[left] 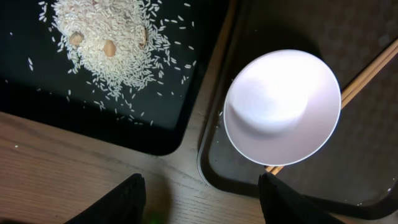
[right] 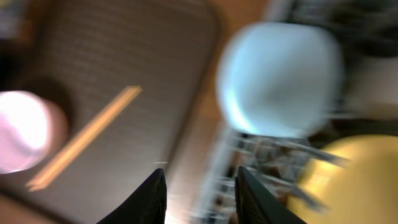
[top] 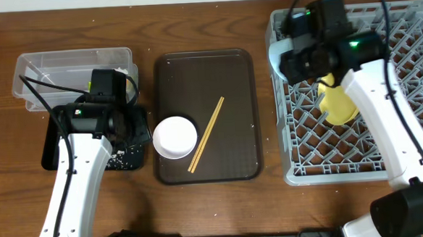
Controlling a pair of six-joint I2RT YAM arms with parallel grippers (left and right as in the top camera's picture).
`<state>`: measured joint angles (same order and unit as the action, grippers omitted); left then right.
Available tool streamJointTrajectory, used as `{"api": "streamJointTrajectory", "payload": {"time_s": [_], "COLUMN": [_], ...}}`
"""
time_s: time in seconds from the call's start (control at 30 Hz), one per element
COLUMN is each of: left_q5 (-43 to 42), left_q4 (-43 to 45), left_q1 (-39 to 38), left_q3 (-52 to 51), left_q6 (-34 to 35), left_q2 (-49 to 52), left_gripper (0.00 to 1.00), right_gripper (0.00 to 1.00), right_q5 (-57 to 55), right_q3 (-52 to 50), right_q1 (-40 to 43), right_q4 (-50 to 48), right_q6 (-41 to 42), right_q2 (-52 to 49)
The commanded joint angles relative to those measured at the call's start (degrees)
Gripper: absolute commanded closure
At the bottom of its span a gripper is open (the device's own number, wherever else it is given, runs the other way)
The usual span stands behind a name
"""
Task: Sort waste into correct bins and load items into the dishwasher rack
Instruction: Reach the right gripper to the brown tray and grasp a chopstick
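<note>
white bowl [top: 175,137]: on brown tray [top: 231,74], beside chopsticks [top: 206,134] | feel: prob. light, stiff, glossy, so slippery | hold: pinch rim | L gripper [left: 202,194]: part-open, empty, near bowl | R gripper [right: 200,186]: part-open, empty, over rack [top: 330,175]

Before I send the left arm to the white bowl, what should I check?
1. Is the left pincer open and empty: ok.
2. Is the white bowl on the brown tray with nothing on top: ok.
3. Are the chopsticks touching the bowl: cannot tell; they lie right beside it.
4. Is the right pincer open and empty: ok, though its view is blurred.
5. Are there free pegs in the rack beside the yellow plate and light blue bowl: ok.
</note>
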<state>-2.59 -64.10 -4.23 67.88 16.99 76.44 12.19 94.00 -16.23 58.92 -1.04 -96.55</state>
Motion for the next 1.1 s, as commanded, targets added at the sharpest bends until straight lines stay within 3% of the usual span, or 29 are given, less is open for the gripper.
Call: {"api": "streamJointTrajectory", "payload": {"time_s": [0.0, 0.27, 0.4, 0.6, 1.07], "left_q5": [0.7, 0.7, 0.7, 0.7, 0.7], "left_q4": [-0.2, -0.2, -0.2, -0.4, -0.4], "left_q1": [0.2, 0.2, 0.2, 0.2, 0.2], "left_q3": [0.6, 0.6, 0.6, 0.6, 0.6], "left_q6": [2.1, 2.3, 2.3, 2.2, 2.2], "left_q2": [0.1, 0.1, 0.1, 0.1, 0.1], "left_gripper": [0.39, 0.39, 0.39, 0.39, 0.39], "right_gripper": [0.64, 0.64, 0.73, 0.74, 0.78], "right_q5": [7.3, 4.7, 4.7, 4.7, 2.2], "right_q3": [0.0, -0.1, -0.1, -0.1, -0.2], "right_q1": [-5.2, -16.7, -21.0, -24.4, -25.1], "right_q4": [-0.2, -4.7, -8.1, -11.5, -13.2], "right_q6": [5.8, 18.9, 26.8, 35.0, 37.2], "right_q2": [-0.9, -8.5, -13.7, -20.9, -28.5]}}
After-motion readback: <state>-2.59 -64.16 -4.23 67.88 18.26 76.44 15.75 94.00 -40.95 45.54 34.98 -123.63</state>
